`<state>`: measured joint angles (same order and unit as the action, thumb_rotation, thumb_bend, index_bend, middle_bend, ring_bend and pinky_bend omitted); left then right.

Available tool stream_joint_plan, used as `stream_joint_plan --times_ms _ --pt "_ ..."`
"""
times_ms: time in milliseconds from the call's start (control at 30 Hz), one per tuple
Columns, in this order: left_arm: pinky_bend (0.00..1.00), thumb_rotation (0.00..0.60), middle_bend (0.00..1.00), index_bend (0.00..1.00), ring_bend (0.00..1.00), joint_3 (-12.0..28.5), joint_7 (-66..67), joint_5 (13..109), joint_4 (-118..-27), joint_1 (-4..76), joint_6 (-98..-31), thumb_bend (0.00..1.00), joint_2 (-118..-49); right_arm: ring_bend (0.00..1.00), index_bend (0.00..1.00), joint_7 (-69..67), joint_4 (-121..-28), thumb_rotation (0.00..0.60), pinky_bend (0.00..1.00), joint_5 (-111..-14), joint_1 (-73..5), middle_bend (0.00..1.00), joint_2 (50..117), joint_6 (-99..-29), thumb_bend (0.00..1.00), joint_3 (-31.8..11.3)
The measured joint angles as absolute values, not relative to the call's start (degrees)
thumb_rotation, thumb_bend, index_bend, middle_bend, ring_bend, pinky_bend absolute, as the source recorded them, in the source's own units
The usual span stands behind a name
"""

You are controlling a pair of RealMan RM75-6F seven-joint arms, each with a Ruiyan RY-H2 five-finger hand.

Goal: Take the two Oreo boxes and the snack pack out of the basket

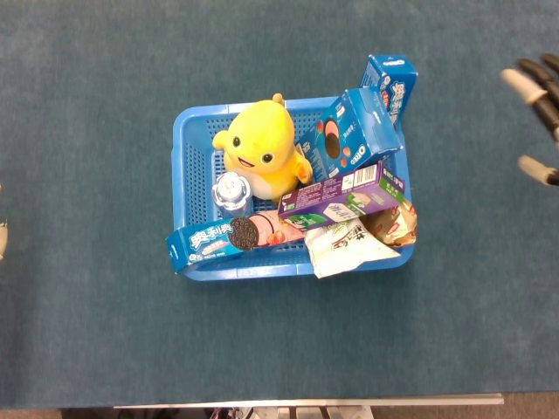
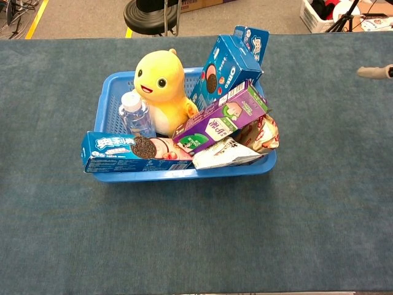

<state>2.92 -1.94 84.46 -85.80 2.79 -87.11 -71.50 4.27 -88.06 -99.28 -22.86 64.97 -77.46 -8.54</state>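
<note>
A long blue Oreo box (image 1: 229, 237) (image 2: 132, 152) lies across the front left rim of the blue basket (image 1: 188, 166) (image 2: 107, 101). A second Oreo box (image 1: 349, 135) (image 2: 224, 67) stands tilted at the basket's back right. A white and green snack pack (image 1: 345, 246) (image 2: 224, 153) sticks out over the front right rim. My right hand (image 1: 534, 92) (image 2: 376, 72) shows at the right edge, well apart from the basket, fingers spread and holding nothing. Only a sliver of my left hand (image 1: 2, 237) shows at the left edge.
Also in the basket are a yellow plush toy (image 1: 262, 148), a water bottle (image 1: 231, 190), a purple carton (image 1: 345, 194) and a red and beige pack (image 1: 395, 223). Another blue box (image 1: 390, 80) leans behind the back right corner. Blue cloth covers the table all around.
</note>
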Motion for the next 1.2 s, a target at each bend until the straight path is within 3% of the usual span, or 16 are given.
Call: stream_joint_plan --times_ms 433,633,767,1200 --pt "0.35 0.6 0.19 0.32 0.11 2.73 -4.27 83.58 -83.61 2.05 -86.99 0.34 -72.56 0.09 0.1 -2.83 -73.7 0.6 0.19 -110.29 -37.53 0.13 69.02 -71.79 0.0 -7.68" --pt "0.35 0.6 0.19 0.32 0.11 2.65 -5.63 83.19 -82.44 1.65 -86.89 0.34 -72.97 0.05 0.03 -5.49 -67.48 0.6 0.16 -113.0 -41.8 0.08 72.1 -70.76 0.0 -5.7" --pt "0.35 0.6 0.19 0.32 0.11 2.64 -6.29 83.16 -81.98 1.53 -86.86 0.34 -73.15 0.0 0.0 -6.64 -63.29 0.6 0.12 -114.12 -43.41 0.04 74.55 -71.63 0.0 -4.77" --pt "0.35 0.6 0.19 0.32 0.11 2.5 -7.87 83.05 -80.64 1.28 -86.37 0.34 -73.79 0.0 0.0 -9.86 -47.34 0.6 0.1 -117.46 -48.49 0.03 83.9 -79.24 0.0 -1.8"
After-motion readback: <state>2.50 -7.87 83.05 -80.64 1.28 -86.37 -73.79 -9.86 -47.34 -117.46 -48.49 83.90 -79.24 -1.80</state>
